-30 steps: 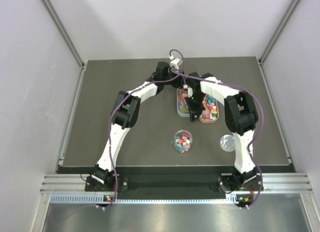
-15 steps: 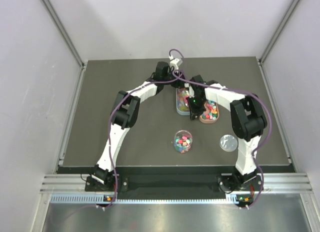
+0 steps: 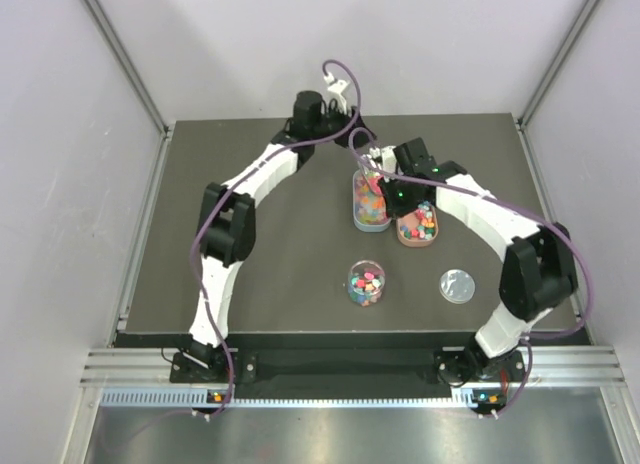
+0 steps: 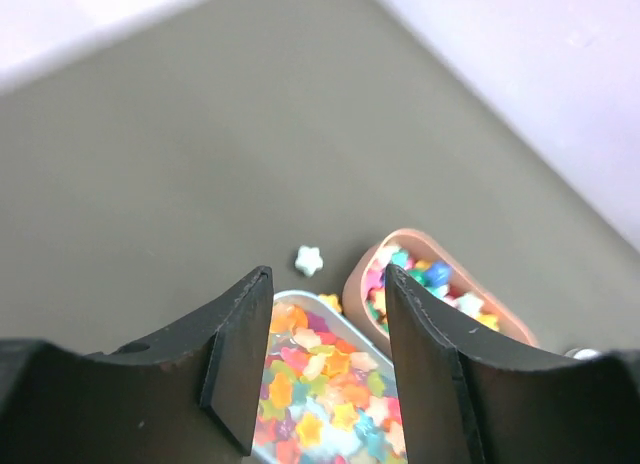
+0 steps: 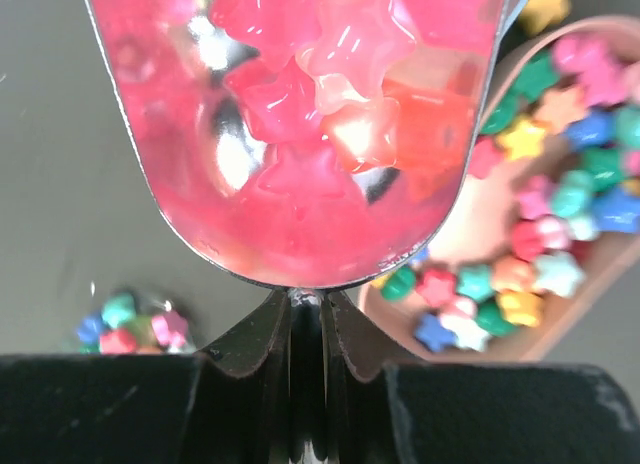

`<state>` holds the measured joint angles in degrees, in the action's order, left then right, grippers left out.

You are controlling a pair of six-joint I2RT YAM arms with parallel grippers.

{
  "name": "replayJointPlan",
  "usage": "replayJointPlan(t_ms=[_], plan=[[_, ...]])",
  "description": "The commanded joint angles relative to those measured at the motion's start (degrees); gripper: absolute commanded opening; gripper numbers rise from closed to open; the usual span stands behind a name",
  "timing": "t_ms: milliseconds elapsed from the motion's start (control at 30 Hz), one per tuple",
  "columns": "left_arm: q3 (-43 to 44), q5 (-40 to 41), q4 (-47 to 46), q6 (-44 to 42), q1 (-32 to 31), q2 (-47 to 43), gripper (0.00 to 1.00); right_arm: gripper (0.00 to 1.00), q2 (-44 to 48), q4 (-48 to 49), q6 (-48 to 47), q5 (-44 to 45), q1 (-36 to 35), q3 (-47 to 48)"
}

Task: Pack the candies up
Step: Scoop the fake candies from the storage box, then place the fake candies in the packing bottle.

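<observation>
Right tool [image 5: 305, 306] is clamped on the handle of a scoop [image 5: 200, 224] heaped with pink star candies [image 5: 330, 114]. Left tool [image 4: 327, 276] hangs, jaws apart, above a clear tray [image 4: 300, 298] and a tan tray [image 4: 355, 292] at its 3 o'clock, both holding candies. A filled cup [image 3: 351, 281] stands at their 6 o'clock. Two stray stars lie on the worktop [image 3: 270, 264].

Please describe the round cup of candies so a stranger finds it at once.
On the dark table, look toward the near edge, around the middle. The cup stands alone, in front of two oval trays. It alone is round, clear and filled; the flat lid beside it is empty.
</observation>
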<state>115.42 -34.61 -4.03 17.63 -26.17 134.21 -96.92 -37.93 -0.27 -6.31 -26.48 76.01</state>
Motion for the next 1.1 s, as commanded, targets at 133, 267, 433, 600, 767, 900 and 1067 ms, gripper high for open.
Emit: replayJointPlan(t_ms=[133, 267, 433, 600, 767, 900, 1067], plan=[[-7.7, 2.5, 6.5, -7.3, 4.8, -16.0, 0.54, 0.00, 13.2, -10.2, -22.3, -0.5, -0.8, -1.0], [-13.9, 3.8, 10.0, -11.8, 5.9, -21.7, 0.54, 0.00, 21.4, -13.7, -35.9, -0.4, -0.8, -5.6], [-20.0, 5.2, 11.5, -14.4, 6.7, -27.1, 0.54, 0.00, 25.6, -18.5, -43.9, 2.3, -0.9, -6.7], [-23.6, 6.2, 12.6, -16.1, 6.7, -29.6, 0.54, 0.00, 26.8, -23.8, -52.7, 3.4, -2.2, -6.1], [-25.4, 7.4, 13.9, -17.1, 6.7, -30.6, 0.54, 0.00, 26.2, -29.7, -59.3, 6.0, -5.0, -4.6], [-26.1, 8.6, 14.8, -17.3, 6.7, -30.7, 0.54, 0.00, 26.0, -32.8, -62.7, 10.4, -8.8, -4.1], [-27.2, 10.2, 15.4, -18.6, 6.8, -30.7, 0.54, 0.00, 24.8, -36.9, -63.8, 14.8, -13.9, -2.4]])
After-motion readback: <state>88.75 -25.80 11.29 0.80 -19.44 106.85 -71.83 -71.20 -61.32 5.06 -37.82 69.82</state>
